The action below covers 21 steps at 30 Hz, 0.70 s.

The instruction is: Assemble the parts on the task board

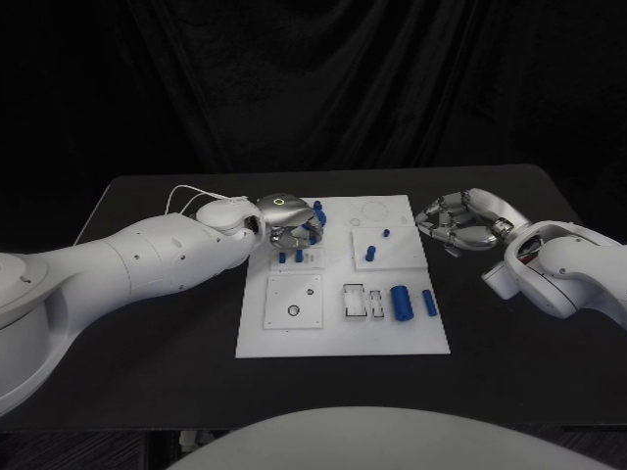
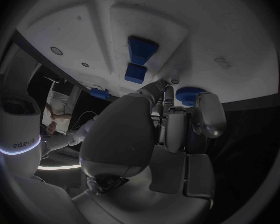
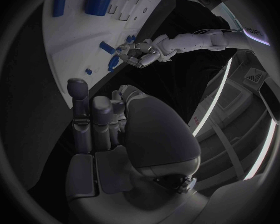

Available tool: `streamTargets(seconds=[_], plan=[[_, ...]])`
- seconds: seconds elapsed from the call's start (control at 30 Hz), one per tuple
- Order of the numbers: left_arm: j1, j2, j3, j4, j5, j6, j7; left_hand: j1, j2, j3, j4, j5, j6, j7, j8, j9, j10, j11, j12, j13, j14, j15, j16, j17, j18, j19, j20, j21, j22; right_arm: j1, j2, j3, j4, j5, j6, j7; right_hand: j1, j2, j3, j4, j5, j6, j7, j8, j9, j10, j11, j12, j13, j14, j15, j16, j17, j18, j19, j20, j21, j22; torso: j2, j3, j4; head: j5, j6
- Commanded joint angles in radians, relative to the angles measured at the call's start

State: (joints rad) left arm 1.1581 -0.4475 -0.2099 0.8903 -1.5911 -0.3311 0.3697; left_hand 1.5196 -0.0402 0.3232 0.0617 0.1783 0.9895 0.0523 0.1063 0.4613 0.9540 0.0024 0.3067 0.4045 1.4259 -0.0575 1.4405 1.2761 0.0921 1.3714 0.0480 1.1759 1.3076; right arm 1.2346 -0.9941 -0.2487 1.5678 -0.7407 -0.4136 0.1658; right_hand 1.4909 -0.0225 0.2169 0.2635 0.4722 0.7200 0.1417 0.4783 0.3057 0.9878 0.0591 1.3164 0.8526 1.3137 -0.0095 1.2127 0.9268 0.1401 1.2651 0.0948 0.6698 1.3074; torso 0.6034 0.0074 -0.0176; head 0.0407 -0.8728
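Observation:
The white task board [image 1: 339, 328] lies mid-table. My left hand [image 1: 288, 220] hovers over its far left corner, and its fingers [image 2: 175, 127] and thumb pinch a small blue peg beside a blue round part [image 2: 189, 93] near the board's edge. Two blue blocks [image 2: 142, 49] [image 2: 135, 73] stand on the board just in front of my hand. More blue parts stand or lie on the board: short pegs [image 1: 291, 257], a piece [image 1: 371, 253], and two long cylinders [image 1: 404, 301] [image 1: 429, 303]. My right hand [image 1: 462, 223] hangs off the board's right edge and holds nothing, its fingers [image 3: 84, 114] loosely bent.
A square recessed plate [image 1: 294, 301] and a small rectangular frame [image 1: 354, 301] sit on the board's near half. A thin white cable [image 1: 186, 193] loops in the air over my left forearm. The far table edge runs just beyond both hands.

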Motion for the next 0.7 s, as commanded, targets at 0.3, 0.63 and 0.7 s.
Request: streamTargets(seconds=[0.3, 0.63, 0.7], plan=[[0.055, -0.142, 0.006, 0.184, -0.002, -0.157, -0.006, -0.018, -0.004, -0.005, -0.004, 0.008, 0.026, 0.001, 0.009, 0.003, 0.025, -0.002, -0.007, -0.013, 0.011, -0.007, -0.001, 0.000, -0.004, 0.018, -0.004, 0.022, 0.109, -0.002, -0.011, 0.001, 0.003, -0.004, 0.008, -0.017, 0.012, -0.001, 0.006, -0.002, 0.004, -0.003, -0.004, 0.008, -0.001, 0.007, -0.002, -0.002, -0.001, 0.004, -0.003, 0.005, -0.001, 0.018, 0.007, -0.001, 0.000, 0.044, -0.006, 0.0031, 0.0069, 0.001, 0.000], [0.068, -0.220, 0.003, 0.242, 0.070, -0.167, -0.020, -0.023, -0.006, -0.003, -0.003, 0.013, 0.028, 0.004, 0.005, 0.002, 0.031, 0.003, -0.018, -0.024, 0.014, -0.008, -0.002, -0.003, -0.006, 0.026, -0.005, 0.032, 0.115, -0.002, -0.017, 0.001, 0.002, -0.004, 0.014, -0.024, 0.012, -0.002, 0.006, -0.002, 0.003, -0.003, -0.004, 0.009, -0.001, 0.005, -0.002, -0.003, -0.004, 0.003, -0.003, 0.003, -0.004, 0.018, 0.007, -0.001, -0.002, 0.044, -0.007, 0.0064, 0.0135, -0.004, 0.000], [0.069, -0.226, 0.002, 0.241, 0.080, -0.160, -0.022, -0.023, -0.006, -0.003, -0.003, 0.013, 0.028, 0.004, 0.005, 0.002, 0.031, 0.003, -0.018, -0.024, 0.015, -0.008, -0.002, -0.003, -0.006, 0.026, -0.005, 0.032, 0.115, -0.002, -0.017, 0.001, 0.002, -0.004, 0.017, -0.024, 0.012, -0.002, 0.006, -0.002, 0.003, -0.003, -0.004, 0.009, -0.001, 0.005, -0.002, -0.003, -0.004, 0.003, -0.003, 0.003, -0.004, 0.018, 0.007, -0.001, -0.002, 0.044, -0.007, 0.0066, 0.0148, -0.004, 0.000]])
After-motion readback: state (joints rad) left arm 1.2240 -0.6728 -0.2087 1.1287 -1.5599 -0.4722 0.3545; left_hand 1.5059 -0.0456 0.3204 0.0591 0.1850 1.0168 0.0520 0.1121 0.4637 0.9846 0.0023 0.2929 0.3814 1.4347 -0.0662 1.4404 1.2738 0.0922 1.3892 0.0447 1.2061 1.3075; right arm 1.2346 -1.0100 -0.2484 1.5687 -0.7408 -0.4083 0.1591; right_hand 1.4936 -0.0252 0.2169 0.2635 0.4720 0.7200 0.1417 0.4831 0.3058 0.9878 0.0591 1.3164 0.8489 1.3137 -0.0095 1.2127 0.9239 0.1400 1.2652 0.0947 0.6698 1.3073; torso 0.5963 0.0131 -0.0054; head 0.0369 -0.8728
